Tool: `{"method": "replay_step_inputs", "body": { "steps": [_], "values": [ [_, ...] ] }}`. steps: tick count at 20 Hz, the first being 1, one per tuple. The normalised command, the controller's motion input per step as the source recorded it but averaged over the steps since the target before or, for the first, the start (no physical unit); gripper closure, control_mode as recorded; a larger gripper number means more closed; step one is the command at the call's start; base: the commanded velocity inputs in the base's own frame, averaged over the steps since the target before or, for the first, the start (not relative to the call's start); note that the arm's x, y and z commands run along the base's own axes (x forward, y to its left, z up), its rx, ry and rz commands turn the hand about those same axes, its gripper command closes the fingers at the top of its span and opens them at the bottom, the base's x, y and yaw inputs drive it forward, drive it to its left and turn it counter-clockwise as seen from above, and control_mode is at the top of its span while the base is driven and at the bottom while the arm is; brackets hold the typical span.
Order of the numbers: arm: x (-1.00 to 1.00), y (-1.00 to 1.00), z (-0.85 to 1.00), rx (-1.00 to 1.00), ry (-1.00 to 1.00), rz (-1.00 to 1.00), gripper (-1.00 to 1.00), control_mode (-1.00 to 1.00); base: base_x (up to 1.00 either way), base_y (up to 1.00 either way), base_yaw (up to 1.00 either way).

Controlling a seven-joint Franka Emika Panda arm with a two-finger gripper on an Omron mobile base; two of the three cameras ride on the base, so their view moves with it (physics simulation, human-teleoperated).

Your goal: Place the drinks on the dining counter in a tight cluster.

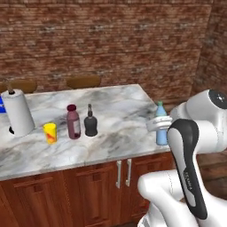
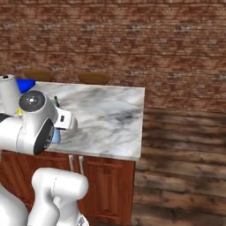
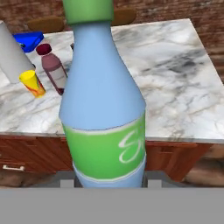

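Observation:
A small blue bottle with a green cap and green label stands upright between the jaws of my gripper, at the marble dining counter's front right edge. Seen from the hand, this blue bottle is very close and hides only part of my fingertips. To its left on the counter stand the tall maroon bottle and the squat black thin-necked bottle, side by side. The maroon bottle shows past the blue one. From the right base, my arm covers most of the blue bottle.
A yellow cup stands left of the maroon bottle, and a paper towel roll further left. A blue bowl sits at the counter's far side. Two wooden stools stand behind the counter. Wooden floor lies to the right.

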Motion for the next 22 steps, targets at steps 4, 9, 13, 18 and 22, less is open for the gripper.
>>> {"method": "replay_step_inputs", "body": {
  "steps": [4, 9, 13, 18, 22],
  "values": [
    [0.0, 0.0, 0.0, 0.0, 0.0, 0.0, 1.0, 1.0, 0.5, 0.41, -0.14],
    [0.0, 0.0, 0.0, 0.0, 0.0, 0.0, 1.0, 1.0, 0.45, 0.43, -0.13],
    [0.0, 0.0, 0.0, 0.0, 0.0, 0.0, 1.0, 1.0, 0.46, 0.49, -0.14],
    [0.0, 0.0, 0.0, 0.0, 0.0, 0.0, 1.0, 1.0, 0.57, 0.36, -0.07],
    [0.0, 0.0, 0.0, 0.0, 0.0, 0.0, 1.0, 1.0, 0.38, 0.01, 0.01]
  ]
}}
